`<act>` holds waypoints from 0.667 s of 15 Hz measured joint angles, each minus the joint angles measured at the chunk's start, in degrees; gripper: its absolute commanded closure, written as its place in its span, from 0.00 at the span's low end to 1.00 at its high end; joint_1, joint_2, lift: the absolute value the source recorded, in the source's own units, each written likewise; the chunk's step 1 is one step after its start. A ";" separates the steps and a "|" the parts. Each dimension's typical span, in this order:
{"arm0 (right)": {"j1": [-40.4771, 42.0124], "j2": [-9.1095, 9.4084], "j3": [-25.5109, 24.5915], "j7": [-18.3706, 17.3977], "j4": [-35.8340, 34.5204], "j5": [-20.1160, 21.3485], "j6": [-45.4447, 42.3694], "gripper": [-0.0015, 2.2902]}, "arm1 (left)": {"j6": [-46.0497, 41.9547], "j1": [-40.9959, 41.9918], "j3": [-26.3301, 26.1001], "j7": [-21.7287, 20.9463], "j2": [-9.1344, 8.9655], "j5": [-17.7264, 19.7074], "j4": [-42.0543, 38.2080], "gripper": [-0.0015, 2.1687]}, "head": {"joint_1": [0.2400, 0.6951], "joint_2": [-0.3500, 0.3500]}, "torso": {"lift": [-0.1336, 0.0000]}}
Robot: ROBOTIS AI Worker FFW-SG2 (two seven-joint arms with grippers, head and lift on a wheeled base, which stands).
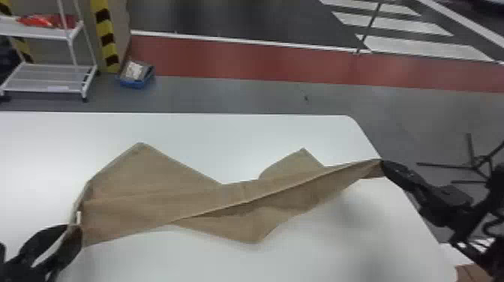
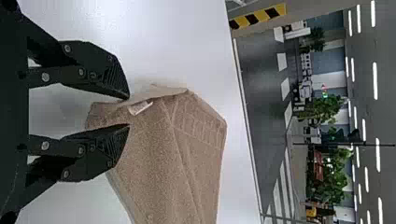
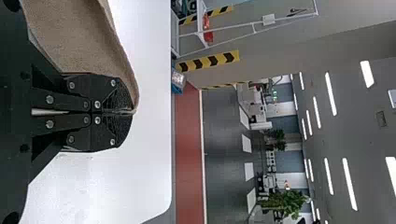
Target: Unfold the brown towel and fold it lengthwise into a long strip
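Note:
The brown towel (image 1: 157,202) lies stretched across the table, bunched into a twisted band toward the right, with corners spread at its far and near sides. At its left end is my left gripper (image 1: 72,233); in the left wrist view, the towel's edge (image 2: 159,126) with a small white tag passes between the parted fingers of my left gripper (image 2: 128,112). My right gripper (image 1: 383,167) holds the other end near the table's right edge. In the right wrist view the towel (image 3: 79,37) runs to the closed fingertips of my right gripper (image 3: 132,112), pinched between them.
The white table (image 1: 225,131) has its right edge beneath my right arm. Beyond it on the floor stand a white shelf rack (image 1: 48,78) and a blue box (image 1: 137,83). A dark stand (image 1: 474,163) is on the floor at the right.

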 measured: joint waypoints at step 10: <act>0.53 -0.56 -1.03 0.90 -4.24 -1.41 2.28 0.60 | 16.00 -1.04 4.45 0.53 -0.16 4.18 -12.59 0.80 | 1.00 0.24 | 0.15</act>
